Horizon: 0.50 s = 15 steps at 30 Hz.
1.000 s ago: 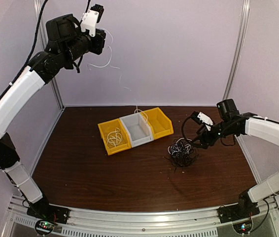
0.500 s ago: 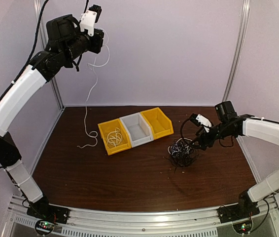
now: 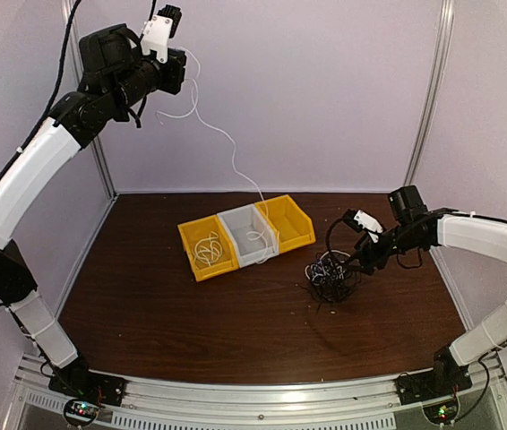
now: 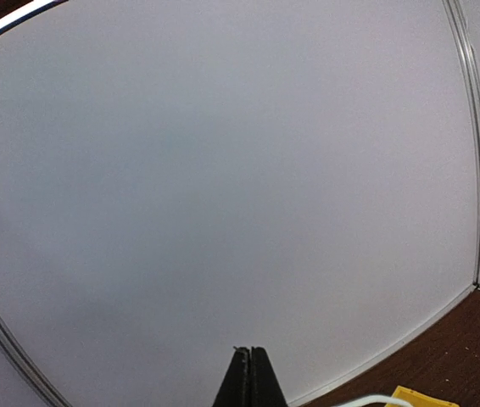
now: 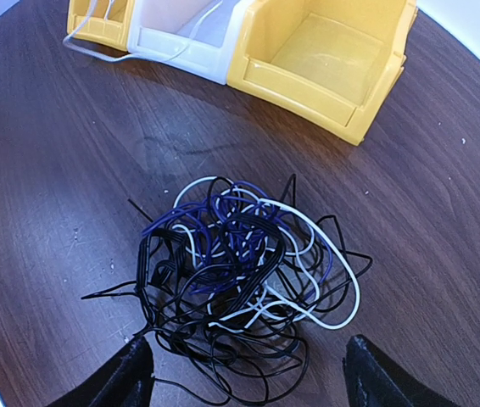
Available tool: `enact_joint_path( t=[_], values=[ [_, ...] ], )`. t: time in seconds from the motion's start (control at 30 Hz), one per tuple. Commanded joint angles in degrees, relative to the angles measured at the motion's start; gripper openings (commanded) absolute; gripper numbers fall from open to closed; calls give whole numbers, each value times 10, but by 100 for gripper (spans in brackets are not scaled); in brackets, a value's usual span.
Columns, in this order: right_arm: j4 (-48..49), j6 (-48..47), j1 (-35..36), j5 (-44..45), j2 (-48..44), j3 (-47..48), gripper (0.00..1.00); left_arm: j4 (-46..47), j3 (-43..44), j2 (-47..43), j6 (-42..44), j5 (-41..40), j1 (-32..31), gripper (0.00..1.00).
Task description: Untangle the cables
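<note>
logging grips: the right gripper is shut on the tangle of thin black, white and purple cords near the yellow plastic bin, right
Not shut: the right wrist view shows the right gripper open, fingers wide apart beside the tangle of thin black, white and purple cords, which does lie near the yellow plastic bin.

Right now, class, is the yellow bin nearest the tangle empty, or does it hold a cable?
Empty: in the right wrist view the yellow bin has a bare floor; the tangle lies outside it.
</note>
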Motion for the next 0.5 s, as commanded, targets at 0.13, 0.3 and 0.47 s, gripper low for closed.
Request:
enact_joint_path(
  t=[0.13, 0.3, 0.47],
  values=[
    [1, -5, 1, 2, 5, -3, 78, 53, -13, -18, 4, 3, 5, 0],
    [0, -5, 1, 2, 10, -2, 78, 58, -9, -16, 7, 5, 6, 0],
    [-1, -6, 1, 0, 13, -2, 78, 59, 5, -14, 17, -2, 6, 0]
  ],
)
